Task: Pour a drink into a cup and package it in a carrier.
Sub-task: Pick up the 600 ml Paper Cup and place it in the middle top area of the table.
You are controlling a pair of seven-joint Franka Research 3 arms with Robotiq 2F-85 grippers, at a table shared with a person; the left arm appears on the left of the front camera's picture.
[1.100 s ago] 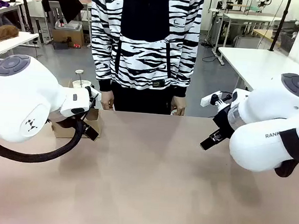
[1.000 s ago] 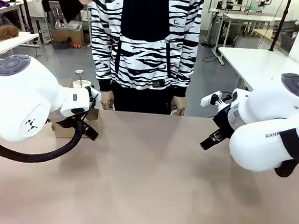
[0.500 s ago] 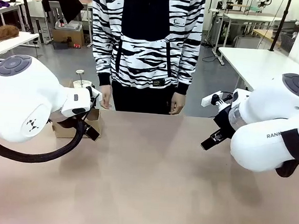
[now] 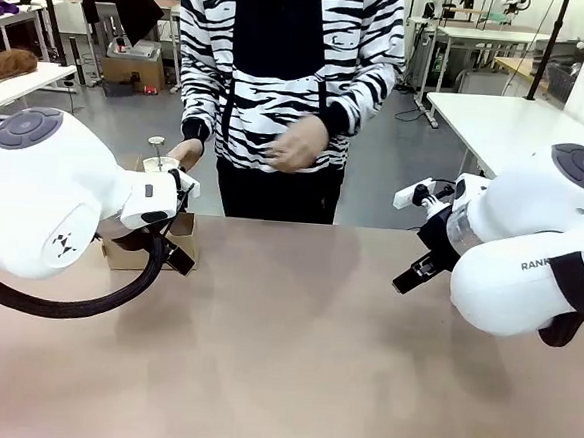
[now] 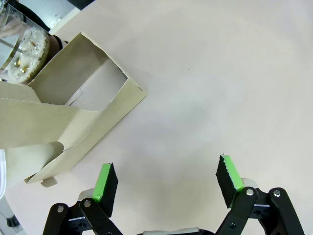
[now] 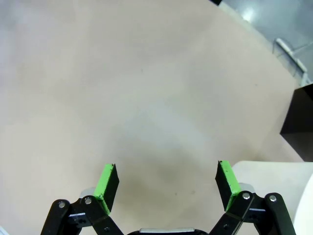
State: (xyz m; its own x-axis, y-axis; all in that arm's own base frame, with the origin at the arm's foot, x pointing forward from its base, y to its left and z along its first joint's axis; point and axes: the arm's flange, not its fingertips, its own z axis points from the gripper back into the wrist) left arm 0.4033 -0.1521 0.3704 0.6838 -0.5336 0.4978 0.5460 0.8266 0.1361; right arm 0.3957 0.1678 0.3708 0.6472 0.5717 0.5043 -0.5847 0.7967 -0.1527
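**Left gripper open beside the carrier, jug just behind**

Left gripper [image 5: 166,182] hangs over the table [image 5: 210,73] with its jaws spread wide and nothing between the green pads. The carrier [image 5: 49,117] lies just beyond its left finger, near but not touching. It is thin brown cardboard, so probably very light and easy to bend; it may slide or fold if pushed from one side. The upright handle tab looks like the sensible place to pinch it, or else a doubled wall edge, with a gentle squeeze.

Behind the carrier stands the jug [image 5: 27,46], clear glass with a metal top. I judge it heavy, smooth and breakable, and the weight will shift as it tips. A firm hold low around the body or on a handle seems safest, but no handle can be made out. How much drink is in it I cannot tell. In the front view a person's hand [image 4: 186,154] is close by the jug.

Right gripper [image 6: 166,183] is also wide open and empty, over bare table, well apart from the carrier.
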